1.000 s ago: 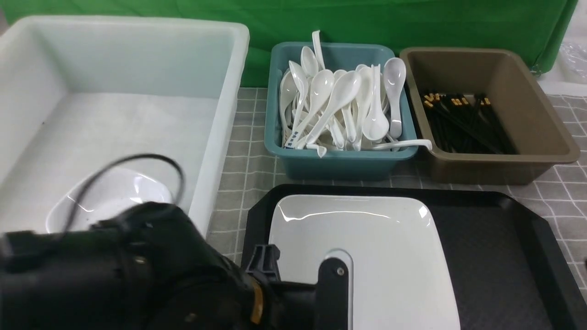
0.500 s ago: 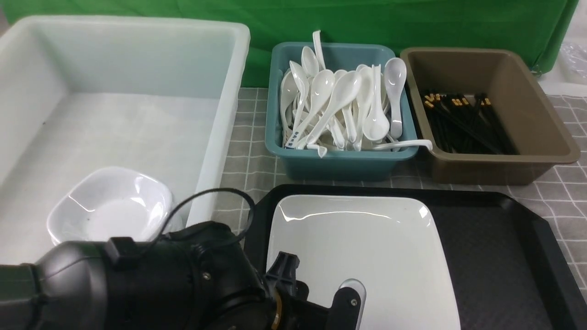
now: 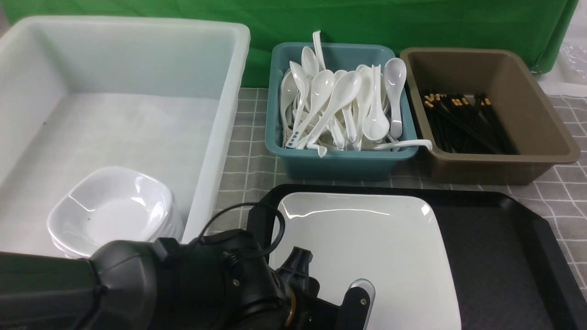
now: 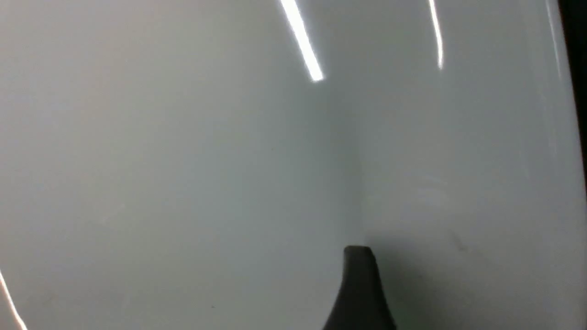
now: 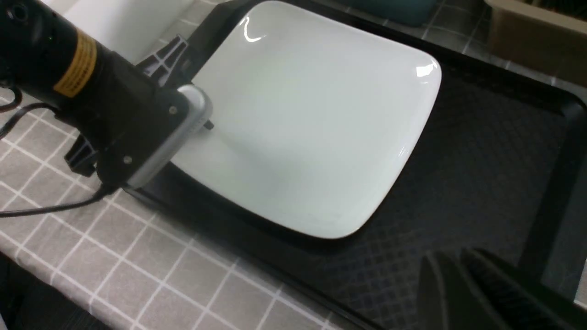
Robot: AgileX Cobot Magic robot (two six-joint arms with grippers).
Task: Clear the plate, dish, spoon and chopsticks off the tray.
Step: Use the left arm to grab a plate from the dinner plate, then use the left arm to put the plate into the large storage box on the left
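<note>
Though left end effector (image 3: 355,300) covers plate (image 3: 380,247) edge, grip unclear; white tub (image 3: 229,114) beside tray (image 3: 495,256).

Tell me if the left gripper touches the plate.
Cannot tell. Right wrist view shows the left gripper overlapping the plate, with neither contact nor gap plain.

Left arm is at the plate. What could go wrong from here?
1. The left hand meets the glossy plate at one near edge only; a wide plate held so could tilt or slip onto the tray.
2. If it goes to the white bin, the tall wall lies in the way, and the stacked dishes sit in the near corner, so it may knock either.
</note>
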